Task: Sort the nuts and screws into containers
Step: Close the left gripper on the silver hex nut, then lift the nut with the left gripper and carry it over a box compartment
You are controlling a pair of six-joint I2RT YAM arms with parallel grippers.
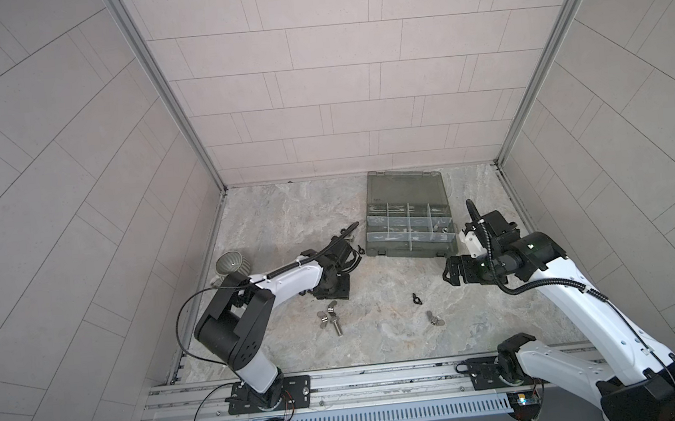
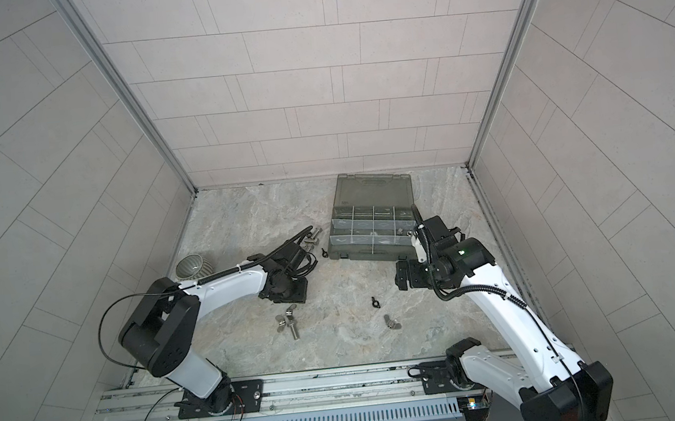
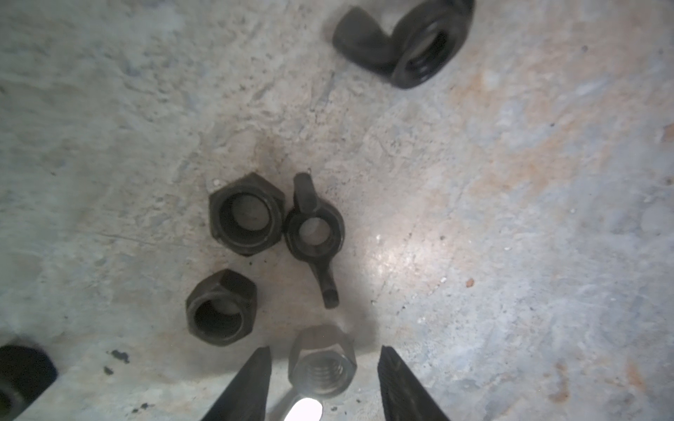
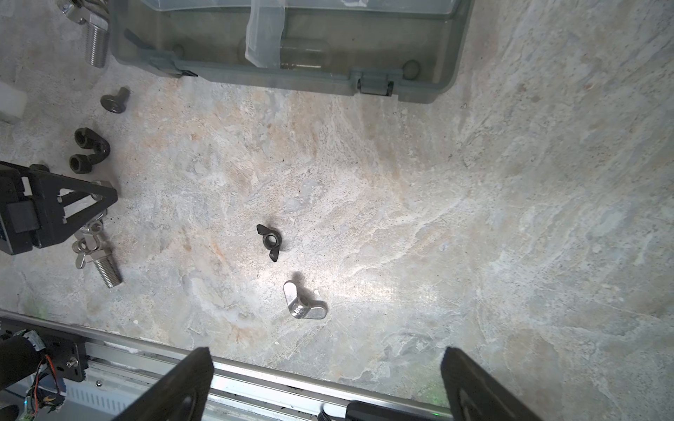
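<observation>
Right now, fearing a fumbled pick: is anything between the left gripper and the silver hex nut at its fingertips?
Nothing visible. The silver hex nut lies between the left gripper's open fingers, small gaps either side; the nearest black hex nut sits clear.

Silver screws (image 4: 107,271), black, silver nuts (image 4: 304,309) scattered loose beside open-lidded containers (image 1: 410,250).

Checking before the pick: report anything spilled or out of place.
Only unsorted hardware: silver screws and black and silver nuts lie loose on the table, apart from the organizer box. Nothing looks damaged.
</observation>
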